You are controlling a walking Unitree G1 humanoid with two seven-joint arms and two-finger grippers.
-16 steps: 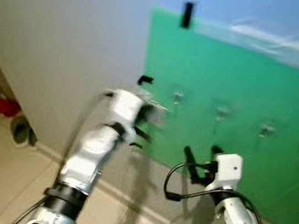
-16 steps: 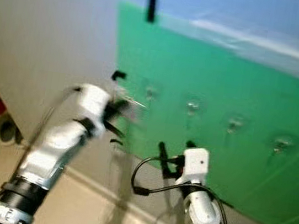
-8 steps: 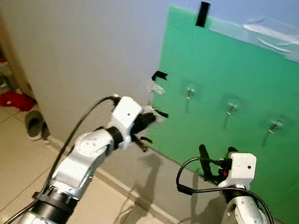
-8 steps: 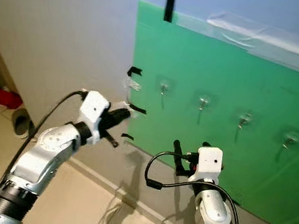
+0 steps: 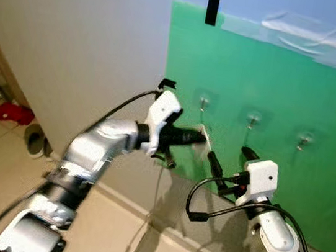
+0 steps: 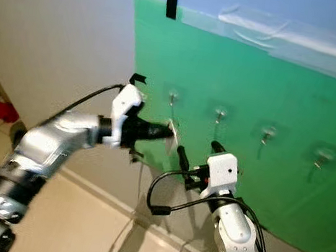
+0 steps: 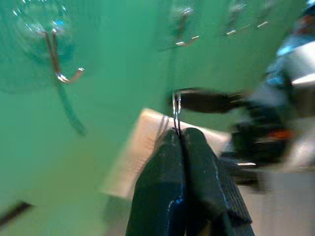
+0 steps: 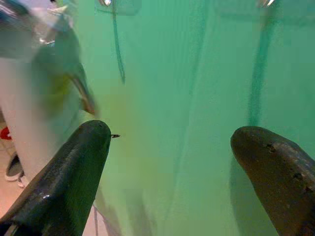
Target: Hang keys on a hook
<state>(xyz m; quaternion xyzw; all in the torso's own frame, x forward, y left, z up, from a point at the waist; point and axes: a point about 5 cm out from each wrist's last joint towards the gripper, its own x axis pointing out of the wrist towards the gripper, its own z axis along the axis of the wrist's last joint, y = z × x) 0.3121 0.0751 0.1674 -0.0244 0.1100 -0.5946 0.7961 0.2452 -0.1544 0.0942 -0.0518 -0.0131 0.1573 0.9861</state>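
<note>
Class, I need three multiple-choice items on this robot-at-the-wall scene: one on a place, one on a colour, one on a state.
1. Where is the left claw?
A. Down at the floor
B. Just below the leftmost hook
C. Behind the right claw

2. What colour is the board that carries the hooks?
A. Green
B. Red
C. White

3. How does the right claw stand?
A. Shut on a key ring
B. Shut on a hook
C. Open, holding nothing

Answers: B, the left claw reaches to the board just under that hook; A, the board is green; C, the right wrist view has both fingers wide apart with only board between them, while the left claw pinches the key ring.
</note>
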